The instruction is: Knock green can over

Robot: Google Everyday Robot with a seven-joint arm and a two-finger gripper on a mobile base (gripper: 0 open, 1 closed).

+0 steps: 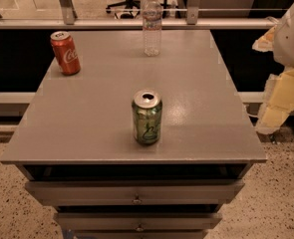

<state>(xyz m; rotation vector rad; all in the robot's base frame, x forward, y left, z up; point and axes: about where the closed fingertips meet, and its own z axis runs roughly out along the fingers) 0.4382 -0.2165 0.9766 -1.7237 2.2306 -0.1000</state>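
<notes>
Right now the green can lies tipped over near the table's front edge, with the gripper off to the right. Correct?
Not quite: the camera view shows the green can standing upright near the table's front edge. The gripper is indeed off to the right, beyond the table's side.

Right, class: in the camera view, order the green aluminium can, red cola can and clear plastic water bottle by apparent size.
Largest, unsure which: clear plastic water bottle and green aluminium can; the bottle is taller, the can is wider and nearer.
Smallest: red cola can.
The gripper sits right of the grey table.
</notes>
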